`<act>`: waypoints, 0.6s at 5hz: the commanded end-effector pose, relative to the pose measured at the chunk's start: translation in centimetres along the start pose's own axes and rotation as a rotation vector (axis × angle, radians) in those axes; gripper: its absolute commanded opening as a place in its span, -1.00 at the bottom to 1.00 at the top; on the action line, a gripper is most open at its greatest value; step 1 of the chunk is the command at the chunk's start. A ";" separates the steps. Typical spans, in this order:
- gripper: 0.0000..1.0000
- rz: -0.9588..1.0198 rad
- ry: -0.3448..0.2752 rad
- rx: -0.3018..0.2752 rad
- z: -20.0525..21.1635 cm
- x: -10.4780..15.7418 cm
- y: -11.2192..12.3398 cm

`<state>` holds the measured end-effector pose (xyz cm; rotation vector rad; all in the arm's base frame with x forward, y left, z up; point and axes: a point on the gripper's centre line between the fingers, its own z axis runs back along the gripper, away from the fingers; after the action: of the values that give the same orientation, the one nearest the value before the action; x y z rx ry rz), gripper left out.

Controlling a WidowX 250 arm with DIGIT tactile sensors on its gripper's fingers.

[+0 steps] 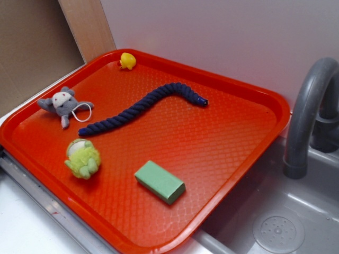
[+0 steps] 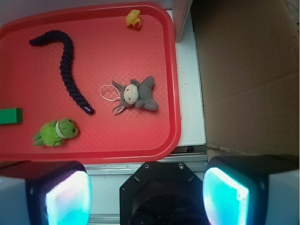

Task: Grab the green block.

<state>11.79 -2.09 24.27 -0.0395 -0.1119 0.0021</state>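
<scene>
Red plastic tray (image 1: 249,106) with glossy rim and diamond-textured base, matte green block (image 1: 159,181), twisted navy rope (image 1: 143,106), fuzzy yellow-green plush (image 1: 82,159), grey cloth mouse (image 1: 63,103), smooth grey plastic faucet (image 1: 304,111).

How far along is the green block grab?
Nothing looks done yet. The pale mint-green rectangular block lies flat on the red plastic tray, untouched, near the fuzzy yellow-green plush toy. In hand: nothing. The gripper is open and empty, positioned off the tray's edge, the block at the far left of the wrist view. Left: approach, descend, close on the block.
</scene>
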 end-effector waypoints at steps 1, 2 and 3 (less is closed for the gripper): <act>1.00 0.000 0.000 0.000 0.0 0.0 0.0; 1.00 -0.244 -0.044 -0.031 0.6 2.2 -3.4; 1.00 -0.497 -0.074 -0.034 0.8 3.6 -7.6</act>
<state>15.42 -9.21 24.55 -0.0320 -0.1459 -0.4819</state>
